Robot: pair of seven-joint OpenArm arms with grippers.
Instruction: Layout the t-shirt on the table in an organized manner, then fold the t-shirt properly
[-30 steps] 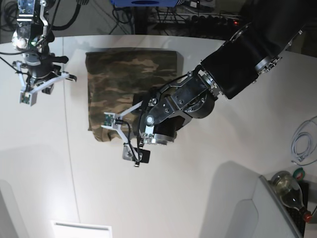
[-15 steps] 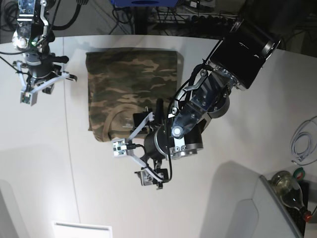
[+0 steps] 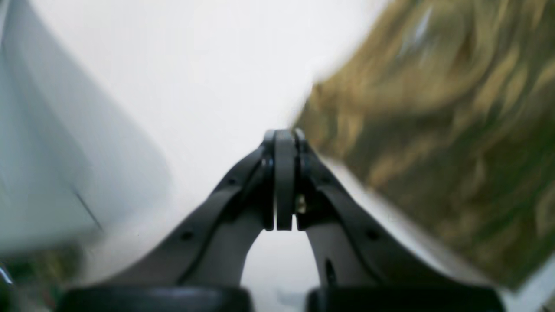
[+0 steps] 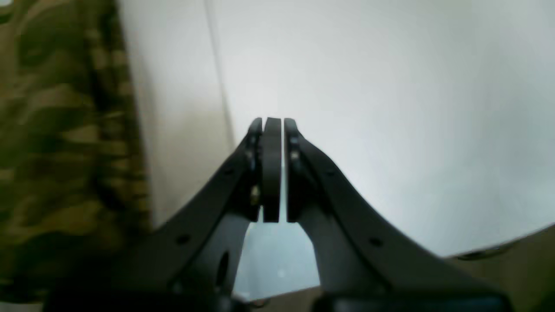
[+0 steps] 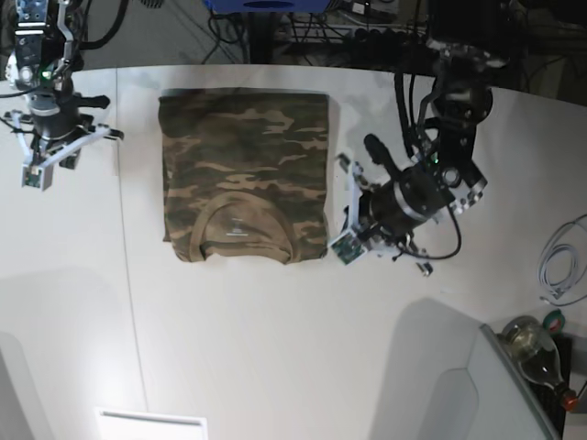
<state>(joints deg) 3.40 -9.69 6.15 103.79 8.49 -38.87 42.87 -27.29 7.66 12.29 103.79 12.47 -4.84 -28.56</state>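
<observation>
The folded camouflage cloth t-shirt lies on the large white desk, between the two arms, collar toward the near edge.

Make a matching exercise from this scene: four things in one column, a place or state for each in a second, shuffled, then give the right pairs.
Things
1. t-shirt
2. left gripper
3. right gripper
4. glass bottle

Places or states
A. shut, off the shirt's collarless long side by the seam line
B. folded camouflage rectangle, collar facing up
C. lying at the table's near corner near a cable
D. shut, empty, just beside the shirt's edge

Pairs: 1-B, 2-D, 3-A, 4-C
</observation>
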